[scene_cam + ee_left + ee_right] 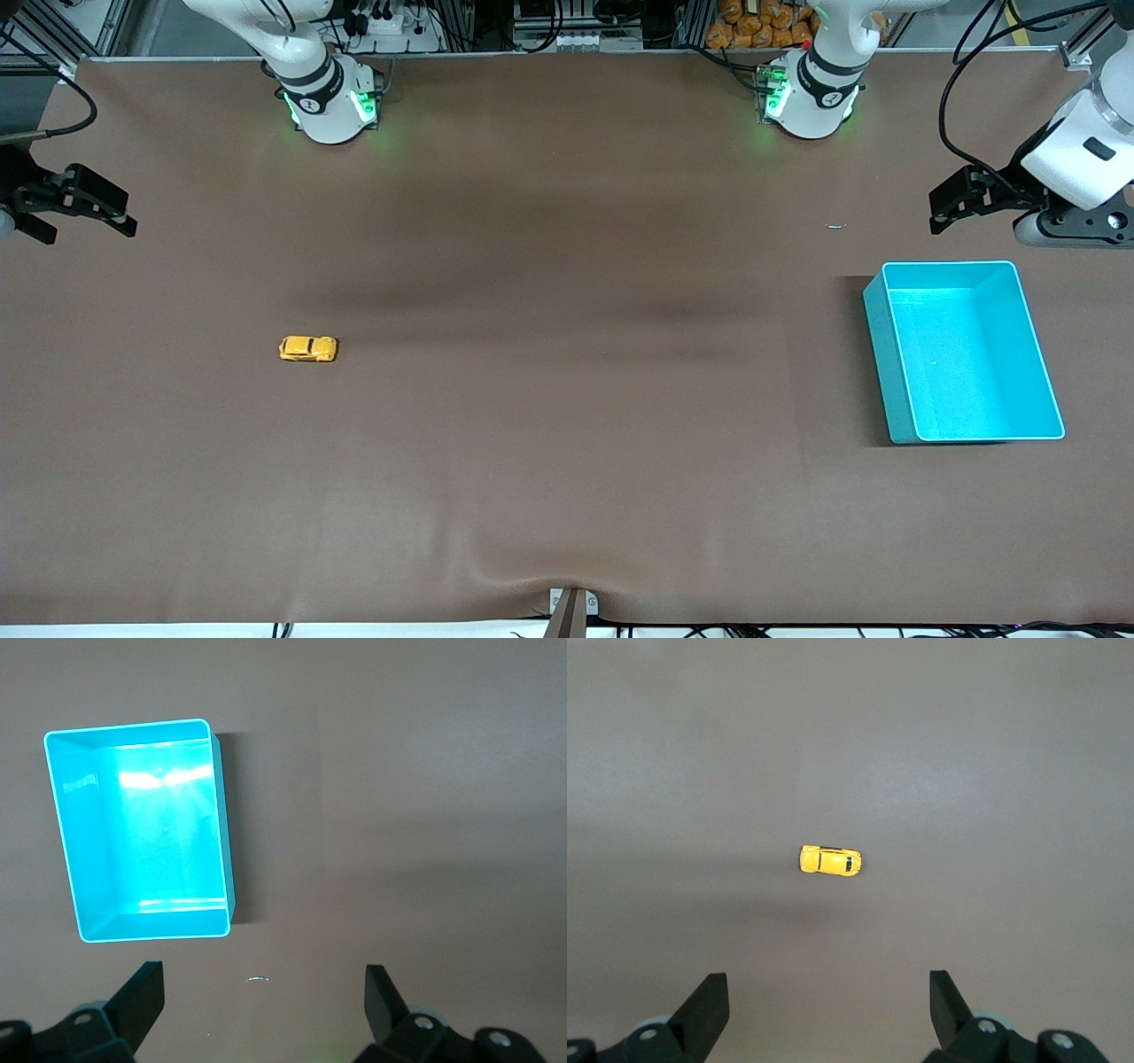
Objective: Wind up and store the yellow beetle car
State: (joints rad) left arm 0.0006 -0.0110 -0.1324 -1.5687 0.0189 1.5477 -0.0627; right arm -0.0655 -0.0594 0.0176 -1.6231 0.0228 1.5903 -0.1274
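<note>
Nothing of the task is done yet, as far as you can see here. The yellow beetle car [308,348] sits on its wheels on the bare brown worktop [567,425], toward the right arm's end, untouched and well apart from both hands. The turquoise bin [899,372] stands open and empty toward the left arm's end of the worktop, well apart from the car. Your right hand [97,211] hangs in the air over the worktop's edge at the right arm's end, fingers spread wide and holding nothing; in its wrist view the car [830,860] lies ahead of the spread fingertips [707,1001] with clear worktop between. Your left hand [952,206] hangs over the worktop just beside the bin, on the bases' side of it, also spread wide and empty; its wrist view looks straight down into the bin [221,850], where nothing lies. A small pale speck [835,226] lies on the worktop near the left hand; you cannot tell what it is. Judged from this: all steps remain. You have to reach and grip the car, most likely with the right hand since it is the closer one, wind it, then carry it the length of the worktop and set it in the bin.
</note>
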